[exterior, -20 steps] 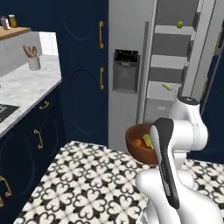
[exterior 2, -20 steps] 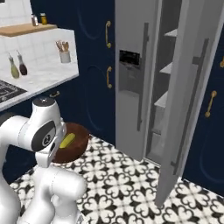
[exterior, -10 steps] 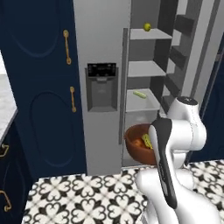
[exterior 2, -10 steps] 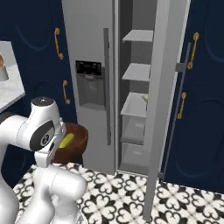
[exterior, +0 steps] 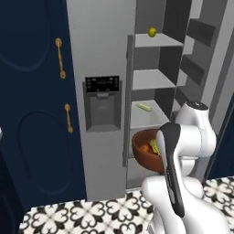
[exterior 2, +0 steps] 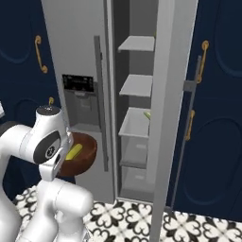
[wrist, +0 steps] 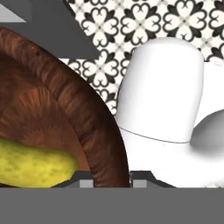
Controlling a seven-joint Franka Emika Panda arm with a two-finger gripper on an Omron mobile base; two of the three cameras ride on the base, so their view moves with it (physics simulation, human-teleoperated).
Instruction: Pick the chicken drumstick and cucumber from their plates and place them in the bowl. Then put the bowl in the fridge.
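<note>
The fridge stands ahead of me, its right compartment open with white shelves at several heights; a small yellow fruit sits on the top one and a pale-green stick on a lower one. I carry the bowl in front of my arm, near the open compartment and about level with the lower shelves. My fingers are pinched together on its rim, the wall running between them at the near edge of the hand view. Inside lie the cucumber and something orange I take for the chicken drumstick. The bowl looks stiff and fairly heavy for a one-sided rim grip, so it may tip; I judge it best kept level, with the loose food likely to roll.
</note>
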